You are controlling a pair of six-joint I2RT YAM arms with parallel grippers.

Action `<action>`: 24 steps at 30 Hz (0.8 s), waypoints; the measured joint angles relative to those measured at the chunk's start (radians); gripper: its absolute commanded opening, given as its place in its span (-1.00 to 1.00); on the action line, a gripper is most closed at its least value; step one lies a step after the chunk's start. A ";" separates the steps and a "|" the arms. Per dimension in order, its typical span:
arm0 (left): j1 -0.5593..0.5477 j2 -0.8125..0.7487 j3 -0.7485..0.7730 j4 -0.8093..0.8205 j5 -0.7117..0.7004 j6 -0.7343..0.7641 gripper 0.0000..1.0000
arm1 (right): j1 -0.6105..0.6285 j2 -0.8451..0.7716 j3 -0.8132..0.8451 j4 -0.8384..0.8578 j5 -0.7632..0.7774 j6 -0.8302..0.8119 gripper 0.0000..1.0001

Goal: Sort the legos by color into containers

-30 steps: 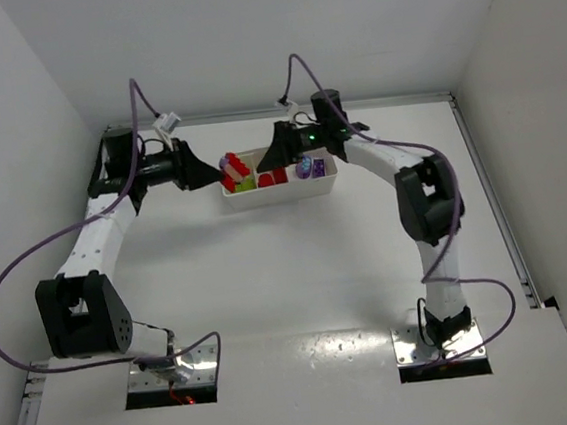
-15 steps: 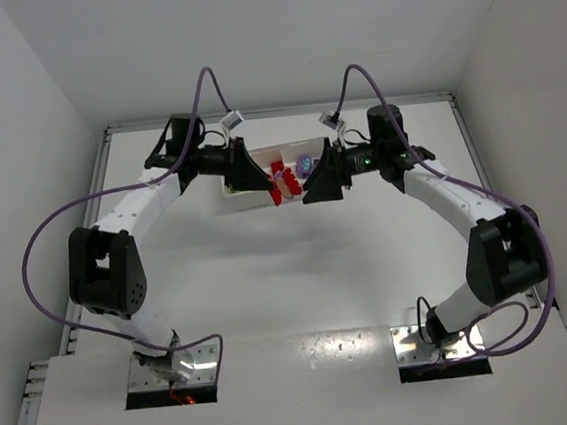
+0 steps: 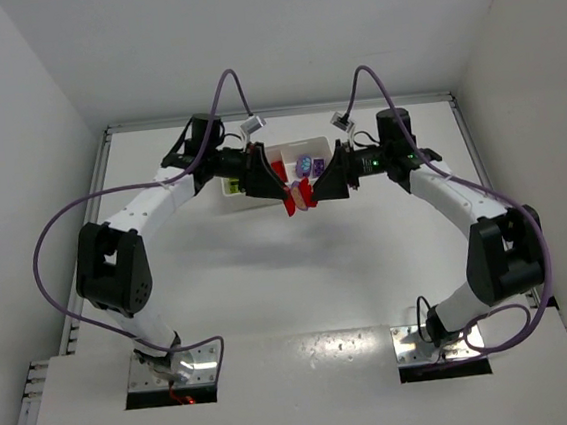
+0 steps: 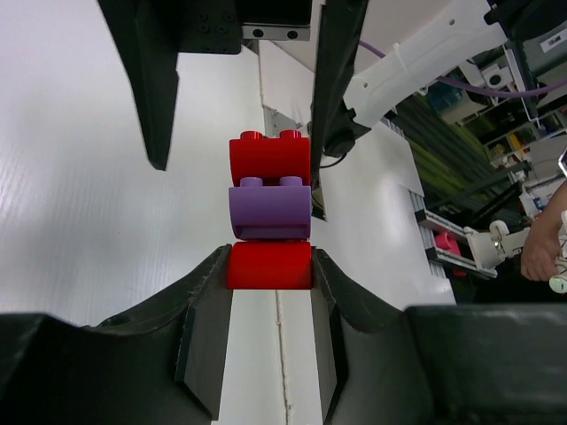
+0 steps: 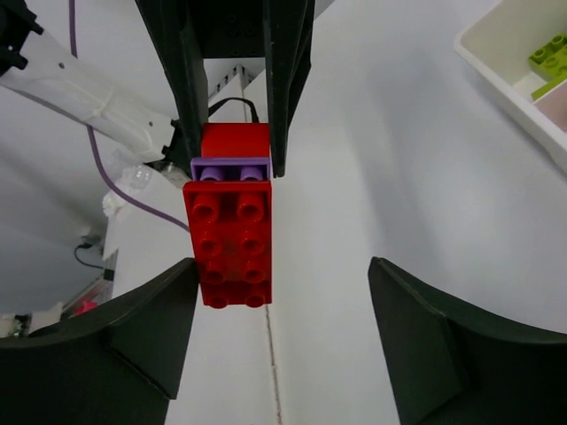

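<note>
My left gripper [image 4: 270,266] is shut on the bottom red brick [image 4: 269,266] of a stack of legos, with a purple brick [image 4: 270,211] and another red brick [image 4: 270,159] above it. In the top view the stack [image 3: 298,199] hangs just in front of the white tray [image 3: 280,155], between my left gripper [image 3: 284,194] and my right gripper [image 3: 312,196]. My right gripper [image 5: 279,297] is open and faces the stack's studded red brick [image 5: 232,243], which lies close to its left finger [image 5: 151,336]. A purple lego [image 3: 305,164] and a yellow-green lego [image 3: 231,187] lie in the containers.
The tray's corner [image 5: 505,62] shows at the upper right of the right wrist view, with a yellow-green brick [image 5: 551,55] inside. Both forearms reach inward over the tray's front. Purple cables arch above each wrist.
Both grippers have left the tray and met in front of it. The left one carried the red and purple stack out, and the right one turned to face it.
</note>
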 measured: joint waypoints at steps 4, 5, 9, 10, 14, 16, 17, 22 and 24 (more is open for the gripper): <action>-0.002 0.000 0.000 0.001 -0.004 -0.003 -0.97 | 0.000 0.001 0.000 0.025 -0.016 0.030 0.26; -0.002 0.000 0.000 0.001 -0.003 -0.004 -0.97 | 0.000 0.002 0.000 0.031 -0.023 0.035 0.26; -0.002 0.000 0.000 0.001 -0.001 -0.005 -0.97 | 0.005 0.006 0.000 0.042 -0.037 0.051 0.19; -0.002 0.000 0.000 0.001 0.000 -0.005 -0.97 | 0.005 0.007 0.000 0.045 -0.042 0.053 0.13; -0.003 0.003 0.000 0.001 0.002 -0.006 -0.97 | 0.013 0.007 0.000 0.055 -0.060 0.065 -0.21; -0.005 0.005 0.000 0.001 0.004 -0.008 -0.97 | 0.016 0.007 0.000 0.057 -0.067 0.071 -0.43; -0.006 0.006 0.000 -0.001 0.005 -0.008 -0.97 | 0.017 0.007 0.001 0.058 -0.071 0.074 -0.53; -0.009 0.010 -0.002 0.002 -0.003 -0.005 -0.97 | 0.016 0.008 0.003 0.061 -0.078 0.082 -0.89; -0.004 0.004 -0.014 0.001 -0.013 0.000 -0.97 | 0.014 0.008 0.003 0.060 -0.078 0.082 -0.92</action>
